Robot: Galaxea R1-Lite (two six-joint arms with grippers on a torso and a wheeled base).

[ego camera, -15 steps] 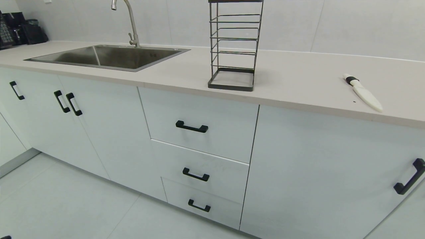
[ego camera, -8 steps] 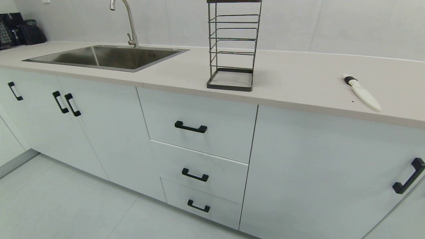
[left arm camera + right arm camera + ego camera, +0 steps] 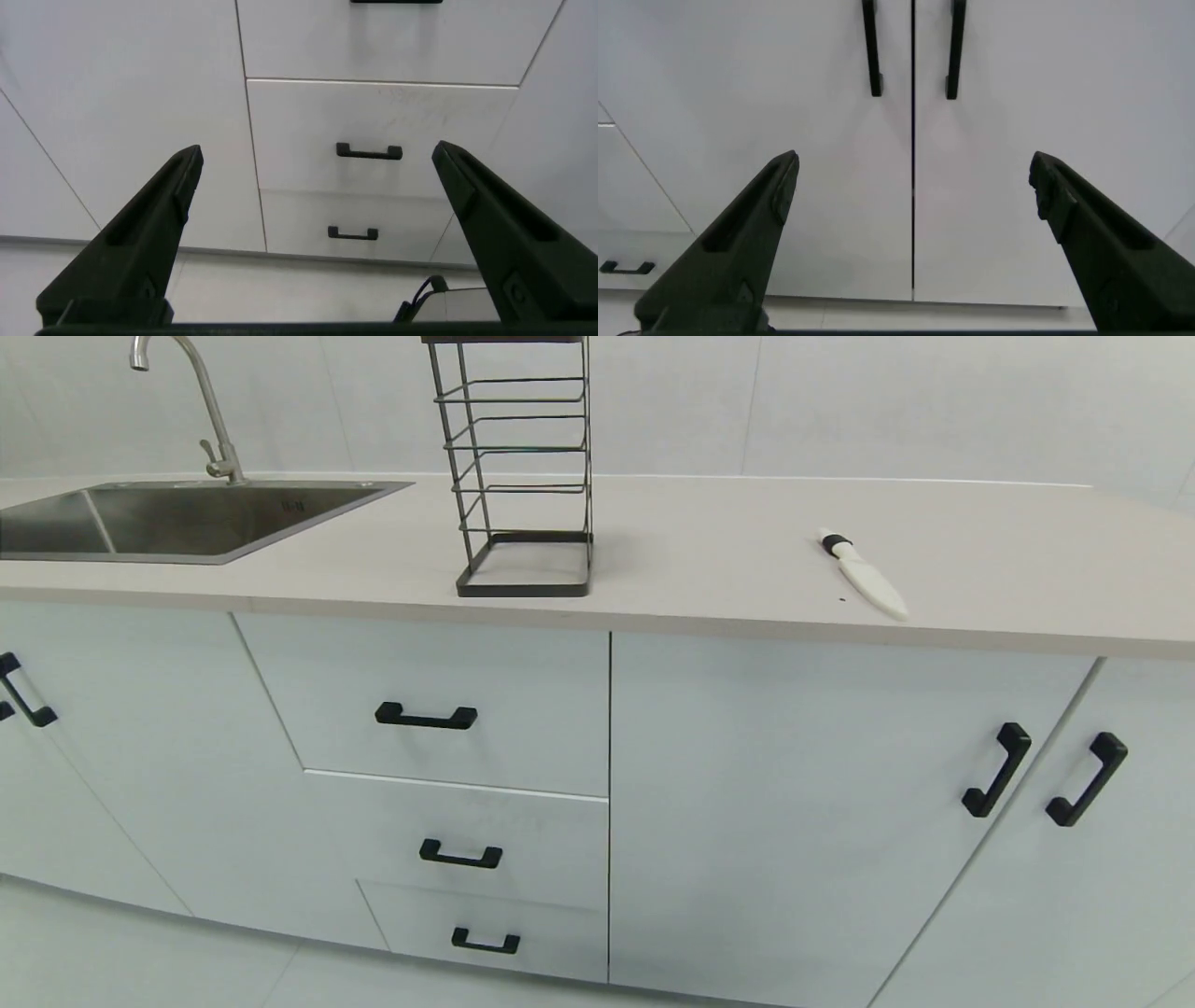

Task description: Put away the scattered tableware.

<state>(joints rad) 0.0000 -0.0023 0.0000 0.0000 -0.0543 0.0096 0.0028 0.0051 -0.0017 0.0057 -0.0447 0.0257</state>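
- The sink (image 3: 187, 513) and its faucet (image 3: 201, 401) sit at the far left of the countertop (image 3: 709, 551). I see no tableware there, so I would leave that end alone.
- My left gripper (image 3: 318, 154) hangs low in front of the drawer stack, facing the lower drawer handles (image 3: 369, 151). Its fingers are spread wide with nothing between them.
- The black wire rack (image 3: 518, 476) stands upright near the counter's front edge, above the drawers. I take it as the likely place to put things away.
- The white knife (image 3: 864, 577) is the one loose piece I can find. It lies flat on the counter well to the right of the rack, close to the front edge. A black band sits near its far end, and the tapered end points toward me.
- My right gripper (image 3: 913, 161) faces the paired cabinet door handles (image 3: 871, 47), also low, with its fingers wide apart and empty.
- As I judge it, the step is still the approach. I would square the base up to the knife and raise the right arm clear of the counter lip. I would then come down from above across the banded end rather than the taper. The knife lies flat, so the fingertips must meet the counter gently to get under its sides.
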